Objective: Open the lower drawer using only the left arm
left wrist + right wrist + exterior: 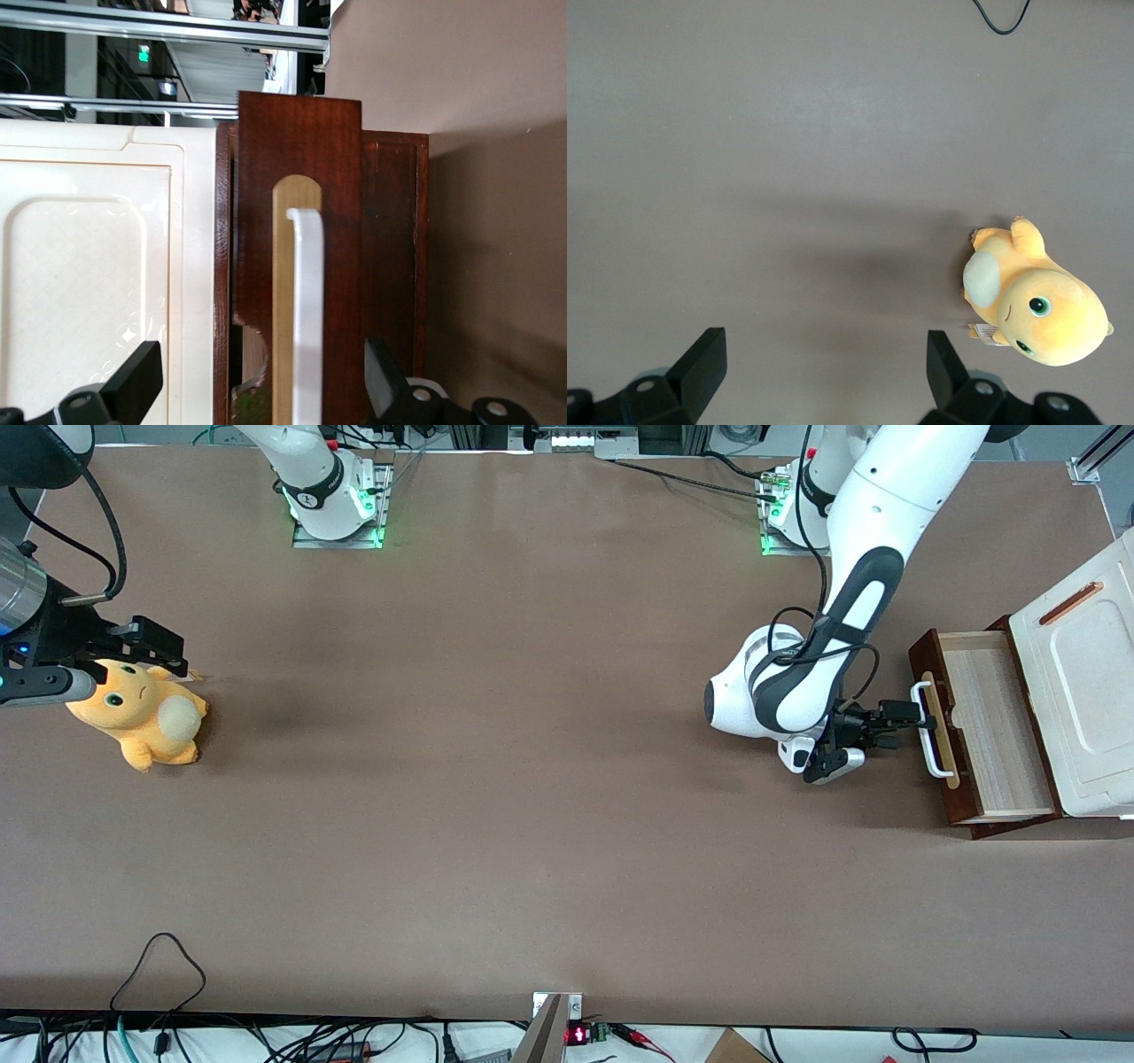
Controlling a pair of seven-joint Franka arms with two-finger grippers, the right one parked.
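Observation:
The lower drawer [992,726] stands pulled out of the cabinet, pale wood showing inside. Its dark brown front [937,779] carries a white loop handle [928,731] on a pale strip. The left arm [873,540] reaches down to it, and its gripper [917,718] is in front of the drawer at the handle. In the left wrist view the gripper [257,385] is open. Its black fingers [133,382] stand wide apart with the handle [306,301] between them, clear of both.
The white boxy cabinet top [1076,682] with a thin orange bar overhangs the drawer at the working arm's end. An orange plush toy [142,713] lies toward the parked arm's end. Cables [159,965] trail over the table edge nearest the front camera.

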